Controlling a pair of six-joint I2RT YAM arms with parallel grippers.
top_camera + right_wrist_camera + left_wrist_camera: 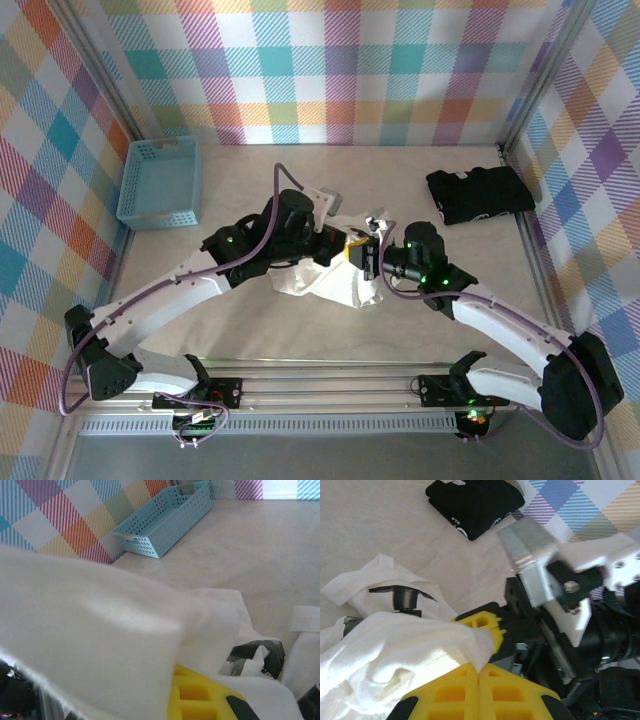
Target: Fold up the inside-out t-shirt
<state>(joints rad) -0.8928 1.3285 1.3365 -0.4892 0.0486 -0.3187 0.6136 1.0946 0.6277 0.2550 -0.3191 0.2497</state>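
White t-shirt [90, 630] bunched, pinched by both jaws.

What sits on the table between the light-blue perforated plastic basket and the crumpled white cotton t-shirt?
Bare beige tabletop, nothing else, as the right wrist view shows from the light-blue basket to the white t-shirt.

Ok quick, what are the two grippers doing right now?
Left gripper: closed, pinching the white t-shirt.
Right gripper: closed on the same t-shirt.
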